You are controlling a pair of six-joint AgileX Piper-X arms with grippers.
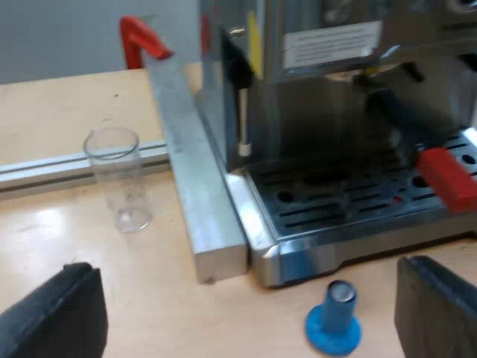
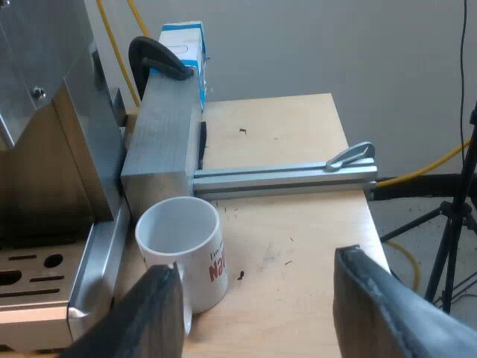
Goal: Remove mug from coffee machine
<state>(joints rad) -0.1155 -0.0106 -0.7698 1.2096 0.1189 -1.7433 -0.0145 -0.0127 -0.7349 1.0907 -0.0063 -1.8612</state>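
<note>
While the espresso machine (image 1: pixel 335 112) stands on the wooden table (image 1: pixel 59 246), the holder's handle (image 1: pixel 447 179) is locked into its front (red end over the drip tray (image 1: pixel 350 201)). A metal block (image 2: pixel 160 142) lies against the machine's side. The white mug (image 2: pixel 182 250) stands upright on the table, off the tray, just beside its side edge and near the block's end, at eleven o'clock from my right gripper (image 2: pixel 257 298), whose fingers are spread with nothing grasped. My left gripper (image 1: pixel 246 321) is likewise released. From it, the measuring glass (image 1: pixel 119 179) stands at ten o'clock and the blue tamper (image 1: pixel 335 317) at one o'clock, near the tray's front.
</note>
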